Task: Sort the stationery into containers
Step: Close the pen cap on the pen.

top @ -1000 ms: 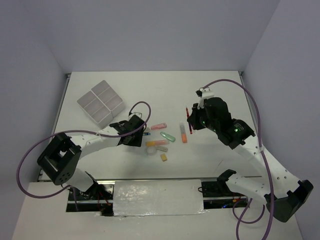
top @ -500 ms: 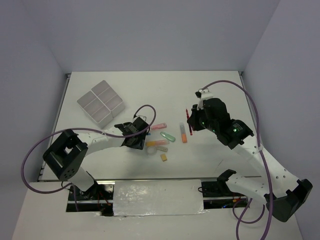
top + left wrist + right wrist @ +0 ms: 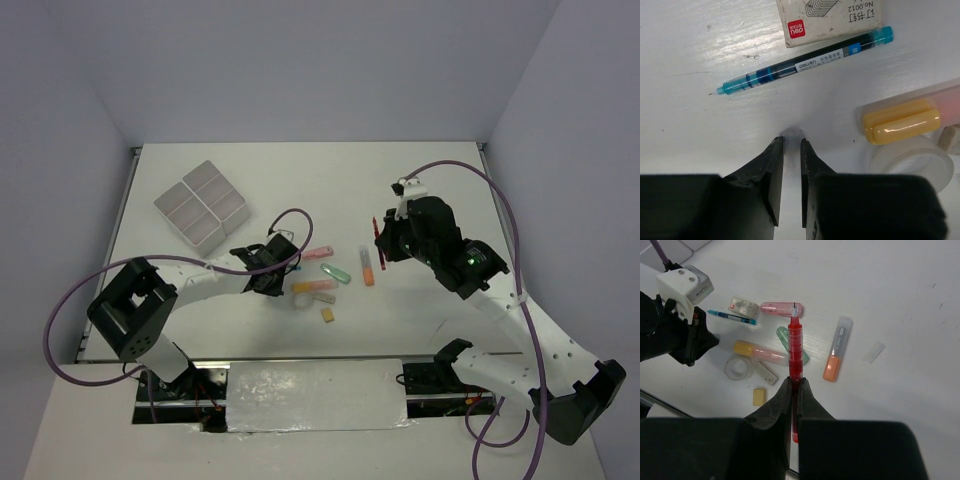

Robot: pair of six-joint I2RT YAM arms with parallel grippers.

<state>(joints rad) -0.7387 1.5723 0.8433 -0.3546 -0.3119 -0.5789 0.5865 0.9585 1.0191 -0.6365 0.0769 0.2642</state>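
Your left gripper (image 3: 791,145) has its jaws closed on a small clear, whitish object. The blue pen (image 3: 805,61) lies ahead of their tips, untouched, so closing here would likely miss it. Your right gripper (image 3: 794,382) is clenched on the red pen (image 3: 795,347) near its middle. The pen juts far ahead of the jaws and could swivel on the way to the containers (image 3: 202,205).

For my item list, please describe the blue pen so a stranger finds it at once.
Near the middle of the table, find the left pincer. The blue pen lies flat just beyond its tips, beside a small white box. Unlike the thick yellow marker nearby, it is thin, with a clear teal barrel.
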